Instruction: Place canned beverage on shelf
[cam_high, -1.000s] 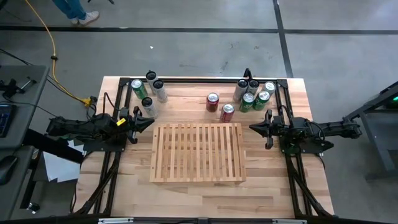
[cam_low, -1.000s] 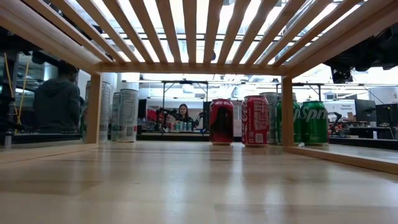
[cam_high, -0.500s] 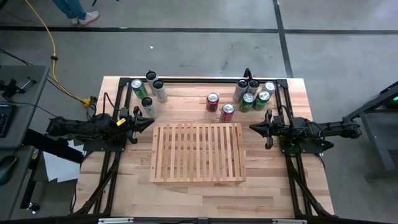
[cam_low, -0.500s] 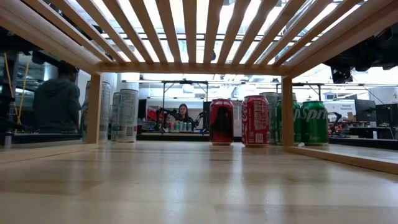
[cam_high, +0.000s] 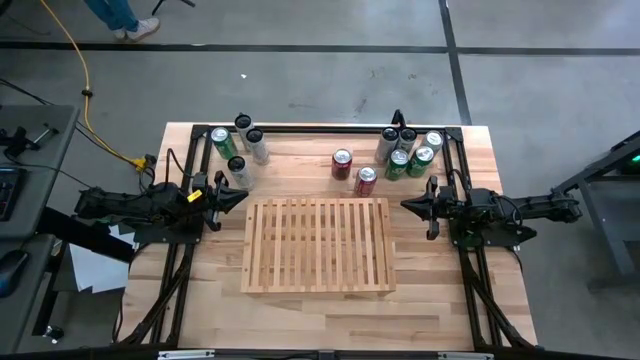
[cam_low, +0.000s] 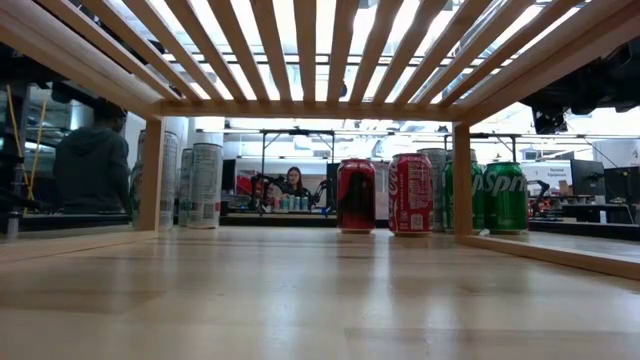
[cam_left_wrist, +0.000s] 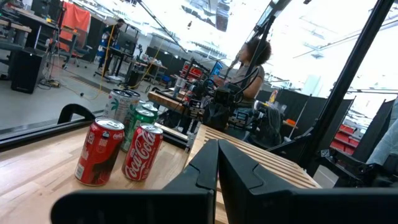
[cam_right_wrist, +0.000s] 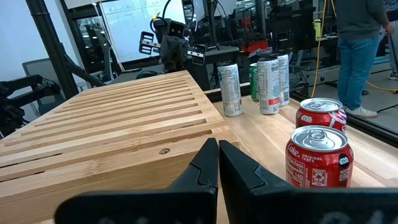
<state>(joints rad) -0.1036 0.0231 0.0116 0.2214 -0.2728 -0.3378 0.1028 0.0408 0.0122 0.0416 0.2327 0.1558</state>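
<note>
The slatted light-wood shelf (cam_high: 318, 245) stands on its legs mid-table. Two red cans (cam_high: 342, 163) (cam_high: 366, 180) stand upright just beyond its far edge; they also show as red cans (cam_left_wrist: 99, 152) (cam_right_wrist: 319, 158) in the wrist views and under the shelf (cam_low: 356, 195). Tall silver and green cans (cam_high: 237, 168) stand at the far left, and more cans (cam_high: 408, 150) at the far right. My left gripper (cam_high: 240, 196) hovers shut by the shelf's left edge, and my right gripper (cam_high: 407, 205) shut by its right edge. Both point inward and hold nothing.
Black frame rails (cam_high: 330, 128) run along the table's far edge and down both sides. A person (cam_right_wrist: 360, 56) stands beyond the table on the left arm's side, and others (cam_low: 92, 165) show in the room behind. Bare tabletop (cam_high: 320, 315) lies on the near side of the shelf.
</note>
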